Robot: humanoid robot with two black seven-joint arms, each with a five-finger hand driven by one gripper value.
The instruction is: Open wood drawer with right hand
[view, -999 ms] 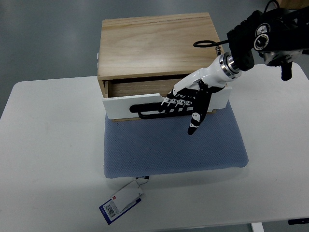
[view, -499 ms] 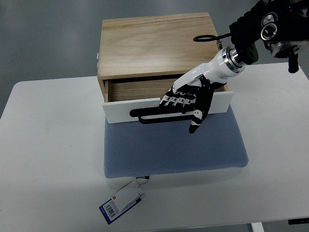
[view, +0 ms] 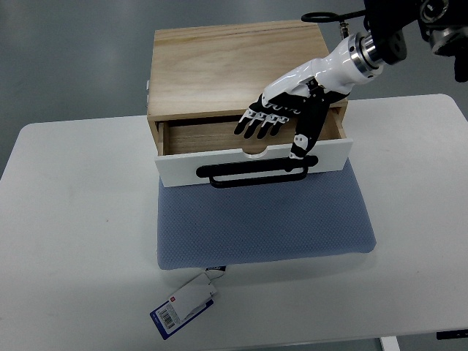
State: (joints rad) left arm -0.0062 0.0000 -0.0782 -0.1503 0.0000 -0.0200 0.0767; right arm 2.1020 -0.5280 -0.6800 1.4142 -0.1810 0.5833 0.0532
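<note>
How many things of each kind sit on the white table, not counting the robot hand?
Wooden drawer box: 1
Blue mat: 1
Barcode tag: 1
Total: 3

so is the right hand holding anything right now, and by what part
Nothing is held. The right hand hovers over the open wood drawer with fingers spread, clear of the black handle.
</note>
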